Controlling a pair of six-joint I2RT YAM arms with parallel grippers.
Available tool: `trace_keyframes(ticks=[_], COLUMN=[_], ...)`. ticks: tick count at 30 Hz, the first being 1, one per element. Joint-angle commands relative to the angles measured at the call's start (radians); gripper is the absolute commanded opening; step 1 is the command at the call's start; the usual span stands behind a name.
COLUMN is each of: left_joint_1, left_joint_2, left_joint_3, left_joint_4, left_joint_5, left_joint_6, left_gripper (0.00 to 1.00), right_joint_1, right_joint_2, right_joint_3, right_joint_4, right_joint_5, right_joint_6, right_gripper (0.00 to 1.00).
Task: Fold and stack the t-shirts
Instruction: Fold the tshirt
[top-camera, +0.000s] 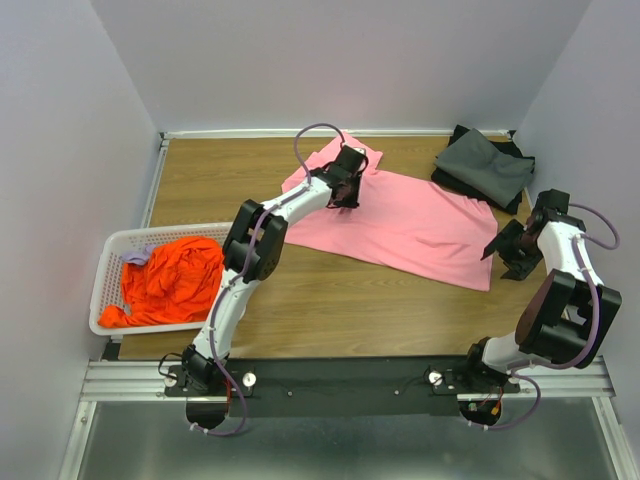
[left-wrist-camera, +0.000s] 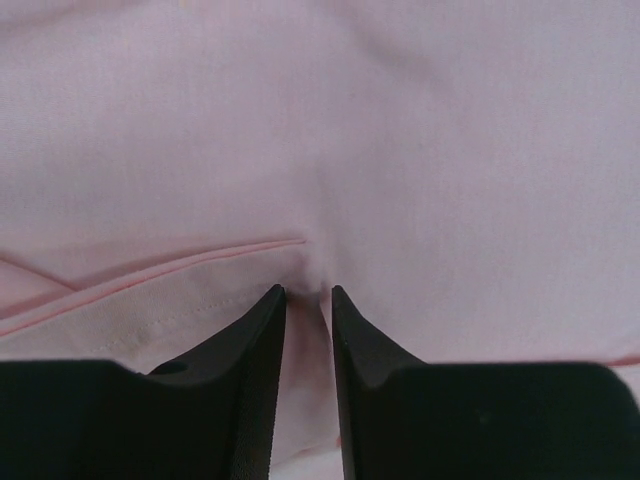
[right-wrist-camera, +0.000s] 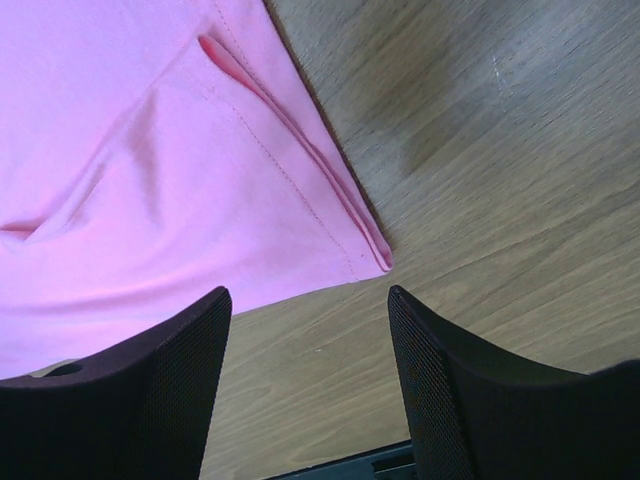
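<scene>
A light pink t-shirt (top-camera: 420, 225) lies spread across the middle of the wooden table, its sleeve reaching the far side. My left gripper (top-camera: 342, 200) presses down on its upper left part. In the left wrist view the gripper (left-wrist-camera: 308, 292) stands narrow with a pinched ridge of the pink t-shirt (left-wrist-camera: 450, 150) between its jaws, beside a hem seam. My right gripper (top-camera: 503, 258) hovers open over bare wood just off the shirt's right corner. In the right wrist view the gripper (right-wrist-camera: 308, 295) holds nothing, and the pink t-shirt (right-wrist-camera: 150, 170) ends short of it.
A bright orange t-shirt (top-camera: 175, 280) lies crumpled in the white slotted basket (top-camera: 108, 250) at the left. Folded dark grey t-shirts (top-camera: 485, 165) sit piled at the back right corner. Walls close in the table on three sides.
</scene>
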Motion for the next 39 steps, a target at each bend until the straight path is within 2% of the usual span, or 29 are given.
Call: trace_keyframes(ticks=[1,3,4,6,22,24,27,28,30,31,35,38,39], left_joint_1=[-0.007,-0.009,-0.01,-0.013,-0.052,-0.052,-0.05,-0.05,-0.05,-0.049,-0.026,0.023,0.037], left_joint_2=[0.035,0.035,0.033,0.03,0.018,0.012,-0.01,-0.017,-0.043,-0.054,-0.138,-0.237,-0.284], left_joint_3=[0.038,0.041,0.041,0.041,0.026,0.026,0.024,0.024,0.024,0.024,-0.034,-0.172,-0.259], left_joint_4=[-0.012,-0.01,-0.009,-0.003,0.036,0.025,0.019,0.02,0.019,0.014,0.008,0.06,0.082], left_joint_5=[-0.025,-0.028,-0.03,-0.033,-0.017,-0.025,-0.037,-0.039,-0.046,-0.051,-0.091,-0.111,-0.105], left_joint_6=[0.001,0.003,0.009,0.015,0.066,0.061,0.056,0.056,0.05,0.047,0.024,-0.017,-0.026], left_gripper=[0.22,0.13,0.05,0.0,0.0,0.05,0.2,0.4,0.52,0.63,0.78,0.84,0.86], right_joint_1=[0.003,0.003,0.003,0.003,0.003,0.003,0.003,0.003,0.012,0.019,0.095,0.198,0.238], right_joint_2=[-0.004,-0.004,-0.005,-0.001,-0.001,0.001,0.001,0.001,-0.001,0.001,0.03,0.082,0.097], right_joint_3=[-0.011,-0.012,-0.011,-0.012,-0.012,-0.009,0.002,0.011,0.018,0.025,0.063,0.103,0.11], right_joint_4=[-0.004,-0.004,-0.002,-0.002,-0.005,-0.004,-0.001,0.001,0.005,0.014,0.03,0.051,0.062], right_joint_5=[-0.01,-0.01,-0.008,-0.007,-0.013,-0.013,-0.021,-0.027,-0.03,-0.034,-0.022,0.002,0.001], right_joint_6=[-0.013,-0.013,-0.013,-0.013,-0.017,-0.018,-0.023,-0.024,-0.027,-0.027,-0.003,0.042,0.063], right_gripper=[0.71,0.71,0.71,0.71,0.71,0.71,0.71,0.71,0.71,0.71,0.71,0.71,0.71])
